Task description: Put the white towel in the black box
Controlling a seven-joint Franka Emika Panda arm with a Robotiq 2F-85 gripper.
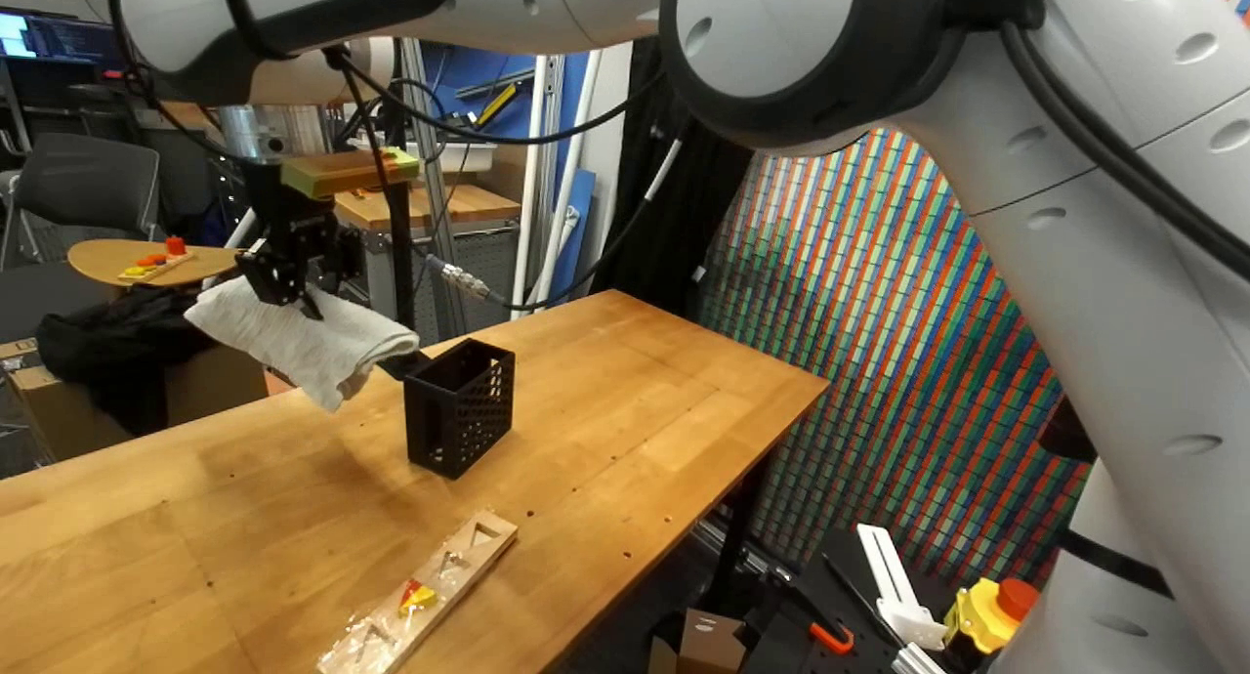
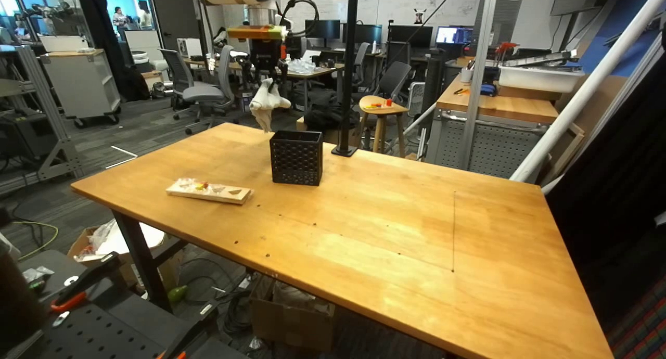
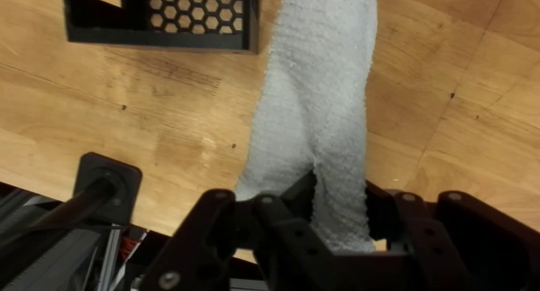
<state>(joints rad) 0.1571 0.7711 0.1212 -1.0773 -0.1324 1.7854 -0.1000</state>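
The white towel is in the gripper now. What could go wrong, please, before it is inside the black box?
The ends of the white towel reach well past the gripper, so one may catch on the black box or drape outside it. The box's opening is narrow, so an off-centre release could leave the towel half in. The black post stands close to the box, so the gripper might bump the post.

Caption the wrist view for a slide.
Gripper holds the white towel above the table, black box at upper left.
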